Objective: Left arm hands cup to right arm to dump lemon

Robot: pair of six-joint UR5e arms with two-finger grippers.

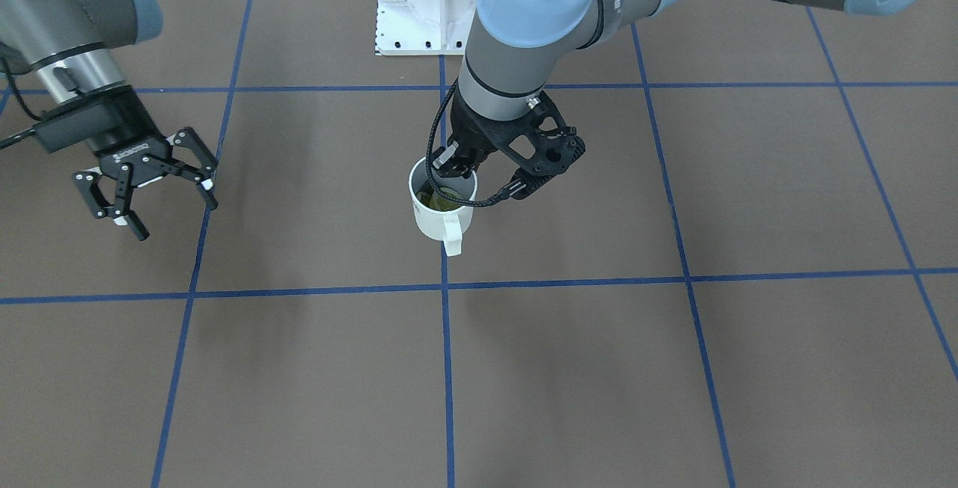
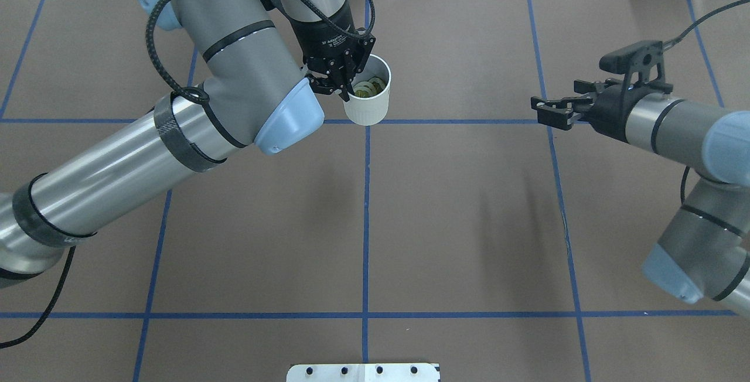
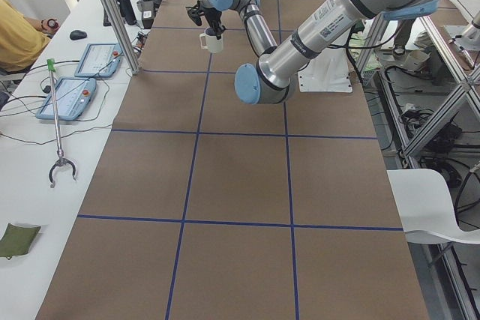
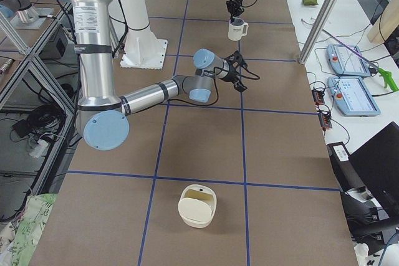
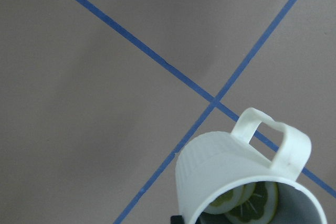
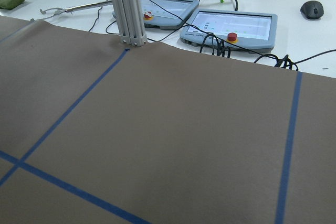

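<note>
Front view: the left tool (image 1: 455, 164) is clamped on the rim of the one cup (image 1: 440, 212), its handle toward the camera, at the blue centre line of the table (image 1: 673, 368). The right tool (image 1: 146, 185) hangs spread wide, well apart on the robot's right. Overhead: lemon slices (image 2: 370, 86) lie inside the cup, and the white print on the left tool is too small to read. Left wrist view: three slices show.

**Hidden and cut-off bits**

In the left wrist view the cup (image 5: 220, 174) runs off the bottom edge, and its rim hides part of the lemon (image 5: 258, 204). From overhead, the left gripper (image 2: 347, 90) covers part of the cup's rim.
</note>
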